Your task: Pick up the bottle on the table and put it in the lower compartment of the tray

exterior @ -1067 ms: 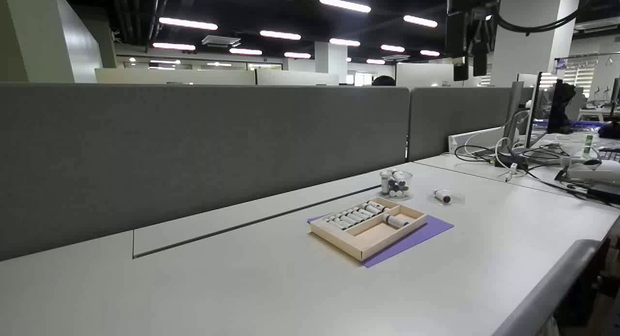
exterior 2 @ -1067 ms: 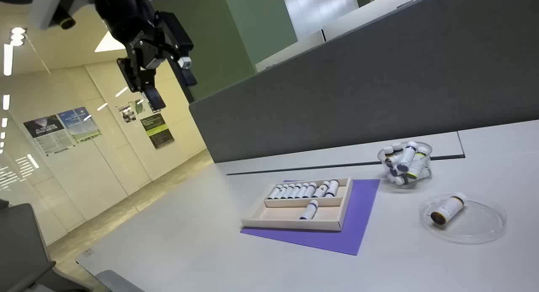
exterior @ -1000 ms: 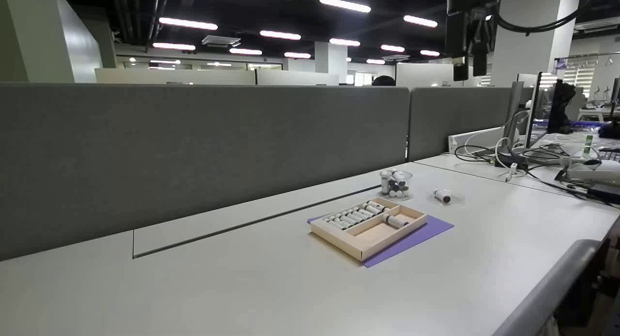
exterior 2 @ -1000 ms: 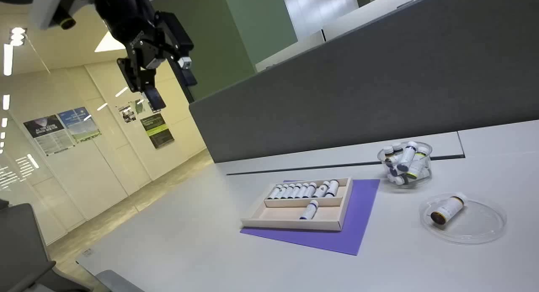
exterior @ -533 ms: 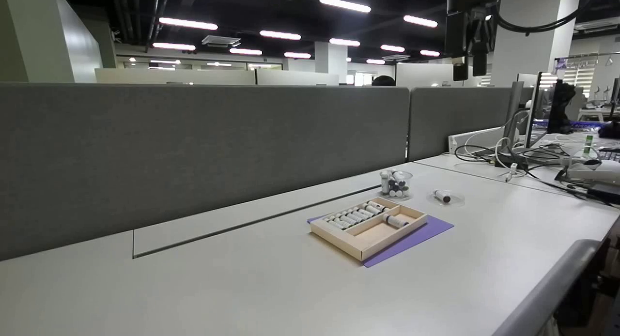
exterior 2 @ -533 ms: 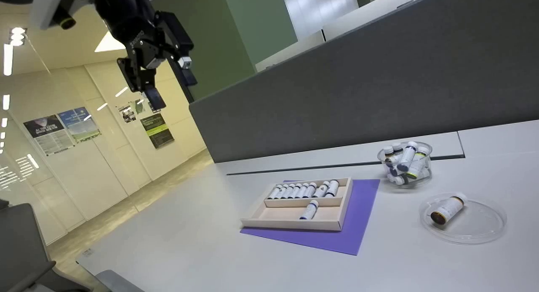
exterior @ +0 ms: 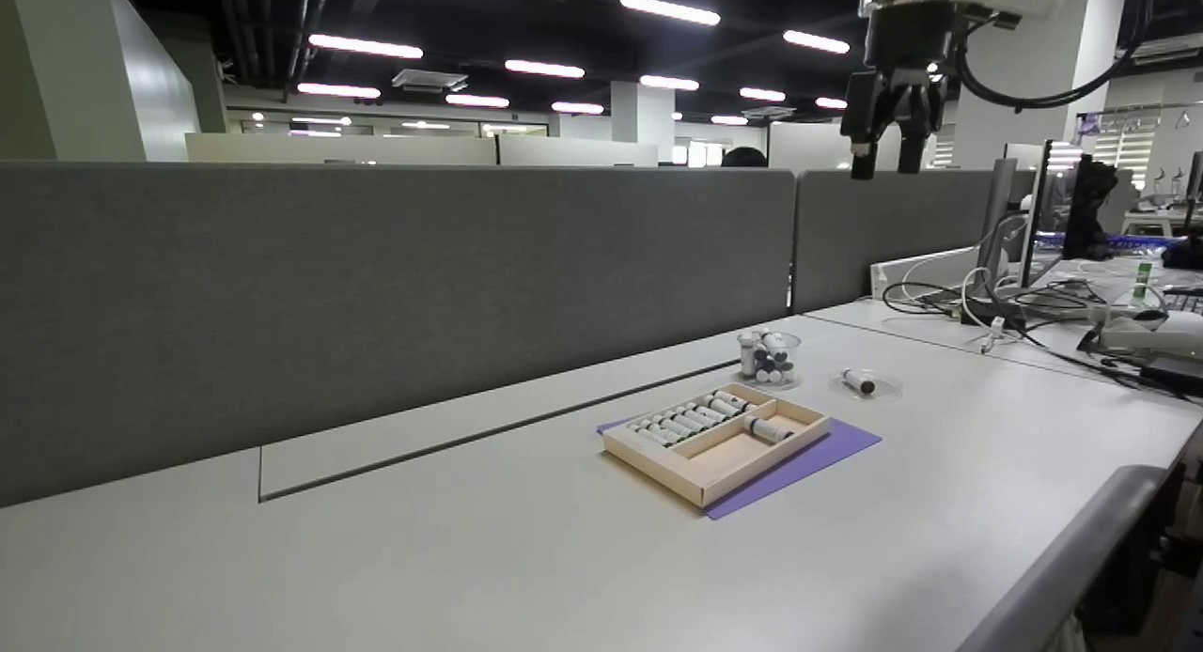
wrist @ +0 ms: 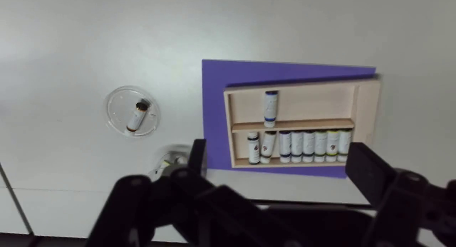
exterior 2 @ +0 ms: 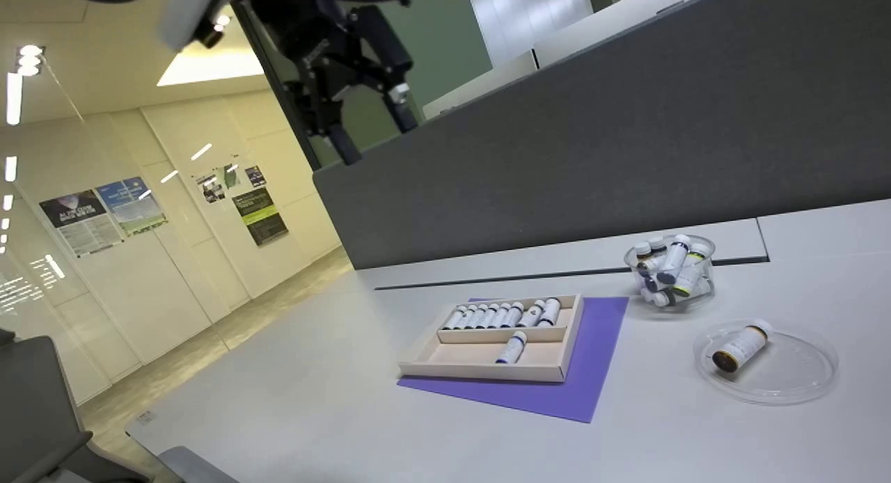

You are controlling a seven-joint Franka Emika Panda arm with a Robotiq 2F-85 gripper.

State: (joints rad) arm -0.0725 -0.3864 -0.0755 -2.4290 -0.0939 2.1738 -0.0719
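Note:
A small white bottle with a dark brown end lies on its side in a clear round dish. The bottle shows in both exterior views [exterior: 858,381] [exterior 2: 741,346] and in the wrist view [wrist: 136,117]. The light-wood tray [exterior: 653,469] [exterior 2: 487,373] [wrist: 367,115] has a narrow compartment with a row of several bottles and a wider compartment holding one blue-banded bottle [exterior 2: 511,347] [wrist: 270,108]. My gripper [exterior: 885,168] [exterior 2: 376,140] [wrist: 279,156] is open and empty, high above the table. Its fingers are far apart.
The tray lies on a purple mat [exterior: 799,469] [exterior 2: 600,351] [wrist: 215,115]. A clear cup of several bottles [exterior: 769,359] [exterior 2: 672,271] stands near the dish [exterior 2: 800,382]. A grey partition [exterior: 395,276] [exterior 2: 592,135] runs along the table's back. Cables and a monitor stand [exterior: 992,229] are farther off.
The arm was still until half a second ago. Since then my gripper has moved, lower and left in one view, rightward in another, and has turned slightly. The bottle and tray are unmoved.

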